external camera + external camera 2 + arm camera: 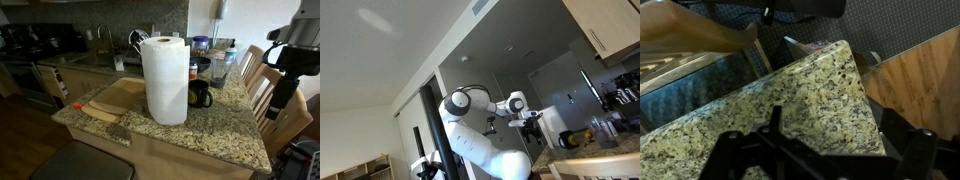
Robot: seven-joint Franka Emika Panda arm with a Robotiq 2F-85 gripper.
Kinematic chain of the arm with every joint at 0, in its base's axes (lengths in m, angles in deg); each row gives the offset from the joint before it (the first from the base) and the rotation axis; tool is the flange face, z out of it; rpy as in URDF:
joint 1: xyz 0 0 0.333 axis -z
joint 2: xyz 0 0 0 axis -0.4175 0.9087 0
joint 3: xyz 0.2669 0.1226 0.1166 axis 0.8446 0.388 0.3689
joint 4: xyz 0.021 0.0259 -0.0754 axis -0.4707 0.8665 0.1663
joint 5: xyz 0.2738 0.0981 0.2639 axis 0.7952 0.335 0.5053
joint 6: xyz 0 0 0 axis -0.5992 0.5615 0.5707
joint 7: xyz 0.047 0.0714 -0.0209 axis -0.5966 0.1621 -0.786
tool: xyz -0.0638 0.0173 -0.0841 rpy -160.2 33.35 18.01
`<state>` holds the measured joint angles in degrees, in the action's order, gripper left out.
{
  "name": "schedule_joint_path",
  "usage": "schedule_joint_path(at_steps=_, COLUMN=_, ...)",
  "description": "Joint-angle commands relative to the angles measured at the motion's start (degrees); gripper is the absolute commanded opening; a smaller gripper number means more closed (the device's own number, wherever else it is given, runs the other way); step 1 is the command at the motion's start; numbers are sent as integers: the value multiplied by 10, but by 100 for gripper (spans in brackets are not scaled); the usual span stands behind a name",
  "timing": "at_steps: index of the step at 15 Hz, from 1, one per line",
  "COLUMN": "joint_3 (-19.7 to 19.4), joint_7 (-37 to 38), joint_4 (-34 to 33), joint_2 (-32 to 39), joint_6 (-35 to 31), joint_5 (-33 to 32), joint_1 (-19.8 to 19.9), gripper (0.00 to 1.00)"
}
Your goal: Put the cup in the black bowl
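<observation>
The cup (220, 68), a tall see-through greyish-blue tumbler, stands at the far side of the granite counter (215, 130). A low dark shape beside it (203, 64) may be the black bowl; most of it shows to the right of the paper towel roll. My gripper (282, 104) hangs above the counter's corner, beside the chairs and well apart from the cup. In the wrist view the gripper (825, 160) is open and empty above the granite counter corner (790, 100). The cup and bowl are out of the wrist view. The gripper also shows in an exterior view (526, 119).
A tall paper towel roll (164, 80) stands mid-counter with a black mug with a yellow emblem (199, 95) next to it. A wooden cutting board (113, 100) lies on the counter. Wooden chairs (268, 88) stand beside the counter below the arm, and also show in the wrist view (700, 40).
</observation>
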<state>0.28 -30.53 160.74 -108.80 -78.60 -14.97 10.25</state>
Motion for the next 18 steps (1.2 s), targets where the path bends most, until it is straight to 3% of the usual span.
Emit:
schedule_joint_path(at_steps=1, joint_3=5, joint_7=-3, joint_4=-1, joint_2=0, joint_6=2, joint_5=3, joint_1=6, gripper=100)
schedule_joint_path(at_steps=10, joint_3=5, joint_7=-3, joint_4=-1, joint_2=0, joint_6=2, joint_5=3, joint_1=6, gripper=100)
schedule_joint_path(at_steps=16, joint_3=6, joint_7=4, joint_4=-70, joint_2=28, joint_6=-7, joint_5=-37, joint_1=33, gripper=100)
schedule_joint_path(at_steps=18, joint_3=4, joint_7=34, joint_4=-138, joint_2=64, joint_6=-20, joint_5=-64, joint_1=66, gripper=100)
